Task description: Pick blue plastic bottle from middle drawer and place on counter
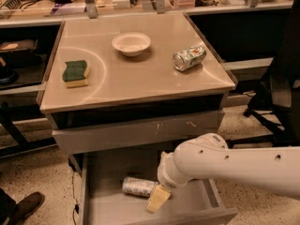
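Note:
The blue plastic bottle (138,186) lies on its side on the floor of the open middle drawer (105,205), near the middle. My gripper (157,198) hangs from the white arm (225,165), which reaches in from the right. The gripper is low inside the drawer, right next to the bottle's right end, and its pale yellow tip points down and to the left. The glossy tan counter (140,78) is above, on top of the cabinet.
On the counter are a white bowl (131,43), a crushed green-and-silver can (189,57) and a green-and-yellow sponge (75,73). A scratched grey drawer front (140,131) juts out above the open drawer. A dark chair (281,93) stands at the right and a shoe (23,207) is at the lower left.

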Robot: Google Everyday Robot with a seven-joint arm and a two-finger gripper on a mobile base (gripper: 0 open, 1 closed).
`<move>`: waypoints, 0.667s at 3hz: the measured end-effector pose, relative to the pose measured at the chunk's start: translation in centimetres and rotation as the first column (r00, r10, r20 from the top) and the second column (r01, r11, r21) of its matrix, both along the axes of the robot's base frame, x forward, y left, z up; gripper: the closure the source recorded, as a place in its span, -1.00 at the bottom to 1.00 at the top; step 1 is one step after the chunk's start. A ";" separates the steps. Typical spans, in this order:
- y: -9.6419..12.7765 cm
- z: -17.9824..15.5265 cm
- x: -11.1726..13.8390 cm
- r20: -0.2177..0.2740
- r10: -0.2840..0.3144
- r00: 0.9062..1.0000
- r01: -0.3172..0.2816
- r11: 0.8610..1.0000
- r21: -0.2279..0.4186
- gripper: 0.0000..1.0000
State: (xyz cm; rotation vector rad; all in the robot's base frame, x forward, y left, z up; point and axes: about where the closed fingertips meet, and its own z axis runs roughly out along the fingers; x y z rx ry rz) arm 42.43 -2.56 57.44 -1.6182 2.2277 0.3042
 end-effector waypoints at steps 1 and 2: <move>0.0 0.0 0.0 0.000 0.000 1.000 0.000 1.000 0.000 -1.00; 1.0 -2.7 0.6 0.000 0.002 1.000 -0.002 1.000 0.007 -1.00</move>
